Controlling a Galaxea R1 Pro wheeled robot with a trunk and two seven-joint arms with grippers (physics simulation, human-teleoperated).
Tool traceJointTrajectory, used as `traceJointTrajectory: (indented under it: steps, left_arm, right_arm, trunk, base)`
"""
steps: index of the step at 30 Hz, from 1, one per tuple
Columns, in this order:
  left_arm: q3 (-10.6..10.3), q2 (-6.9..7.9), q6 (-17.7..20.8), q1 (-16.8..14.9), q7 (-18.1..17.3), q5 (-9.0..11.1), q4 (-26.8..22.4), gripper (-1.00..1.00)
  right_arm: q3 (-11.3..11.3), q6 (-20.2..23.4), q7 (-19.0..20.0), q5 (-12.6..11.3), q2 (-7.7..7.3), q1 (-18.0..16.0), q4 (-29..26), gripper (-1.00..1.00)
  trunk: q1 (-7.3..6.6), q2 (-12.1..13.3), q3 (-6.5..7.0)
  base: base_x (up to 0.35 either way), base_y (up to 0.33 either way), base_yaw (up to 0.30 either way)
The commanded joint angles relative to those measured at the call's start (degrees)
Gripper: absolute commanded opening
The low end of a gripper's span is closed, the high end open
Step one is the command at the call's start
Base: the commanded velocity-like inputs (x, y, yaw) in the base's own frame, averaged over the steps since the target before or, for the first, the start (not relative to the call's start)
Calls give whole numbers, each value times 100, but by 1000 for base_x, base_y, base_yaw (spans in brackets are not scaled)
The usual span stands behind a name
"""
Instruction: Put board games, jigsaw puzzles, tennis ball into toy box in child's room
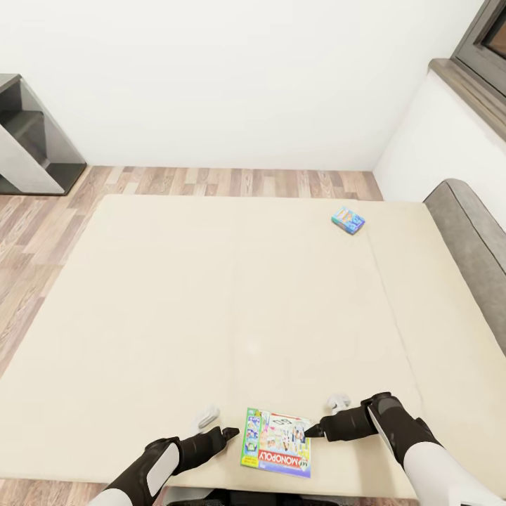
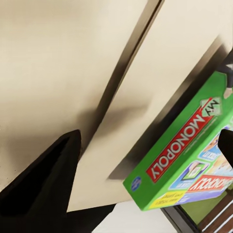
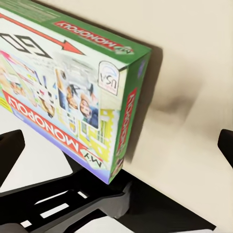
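A green-edged Monopoly board game [image 1: 277,441] with busy colourful art lies at the near edge of the cream bed [image 1: 211,302], partly past that edge. My left gripper [image 1: 226,433] is at the box's left side and my right gripper [image 1: 314,429] at its right side, fingertips close to or touching its edges. In the left wrist view the green box [image 2: 182,160] sits ahead of the open left gripper [image 2: 149,137]. In the right wrist view the same box [image 3: 73,97] is in front of the open right gripper [image 3: 121,138]. A small teal-blue board game [image 1: 348,220] lies far back right on the bed.
A grey padded headboard [image 1: 467,232] runs along the bed's right side. A dark stepped shelf [image 1: 35,147] stands on the wood floor [image 1: 232,181] at the back left. White walls close the room behind; a window ledge [image 1: 467,84] is at top right.
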Motion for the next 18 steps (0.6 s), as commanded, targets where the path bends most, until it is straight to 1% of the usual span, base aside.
traceJointTrajectory:
  steps: [1, 18]
  left_arm:
    - [-27, 3, 24, 0, 7, 25, -1, 100]
    - [-36, 1, -5, 0, -34, 3, -15, 100]
  right_arm:
    - [-44, 33, 43, 54, 5, -2, -8, 100]
    - [-45, 32, 30, 53, 16, 0, -8, 100]
  trunk:
    - [1, -3, -13]
    - [1, -3, -169]
  base:
    - [0, 0, 0]
    - [0, 0, 0]
